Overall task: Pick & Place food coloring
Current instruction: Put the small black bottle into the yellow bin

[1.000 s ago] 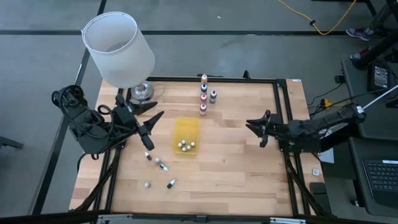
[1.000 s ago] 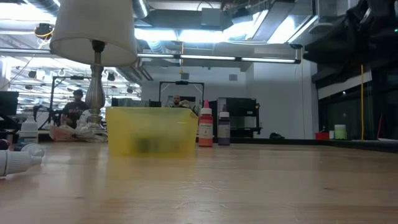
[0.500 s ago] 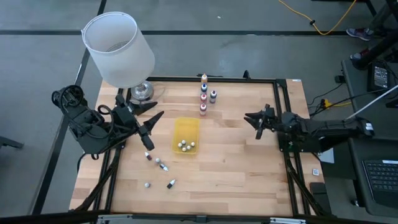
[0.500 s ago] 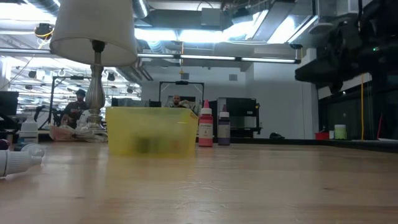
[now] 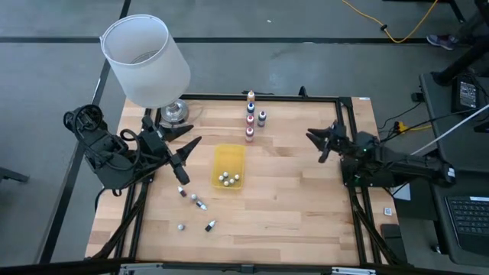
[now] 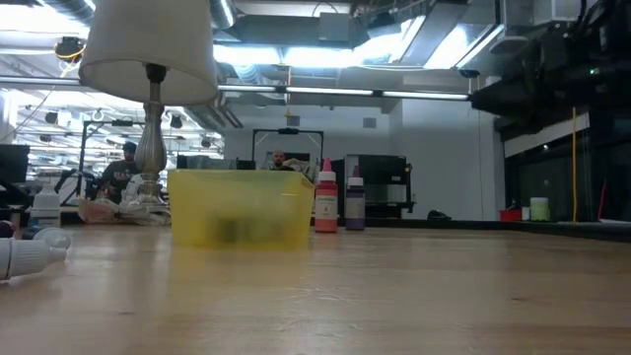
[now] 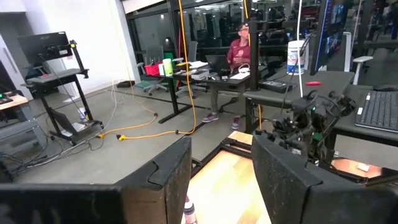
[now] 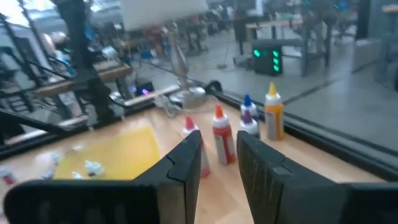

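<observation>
Spreading its fingers apart around nothing, the right gripper point(image 5: 327, 142) hangs above the table's right side, pointed toward the upright row of food coloring bottles point(image 5: 250, 114) at the far edge; its wrist camera looks between the two dark fingers point(image 8: 183, 163) at the orange-capped bottle point(image 8: 220, 138), with a yellow bottle point(image 8: 272, 113) and a blue-capped one point(image 8: 247, 116) beside it. The left gripper point(image 5: 186, 156) waits at the table's left, fingers also parted and empty, near the lamp point(image 5: 147, 61). More bottles lie inside the yellow tray point(image 5: 228, 155) at mid-table, and a few lie loose on the wood point(image 5: 197, 202) in front of the left arm.

These bottles look light, rigid and smooth-sided, and the standing ones would likely tip at a nudge. A squeeze across the body just under the cap seems the surest hold; the neighbours stand close, so a narrow approach is needed
</observation>
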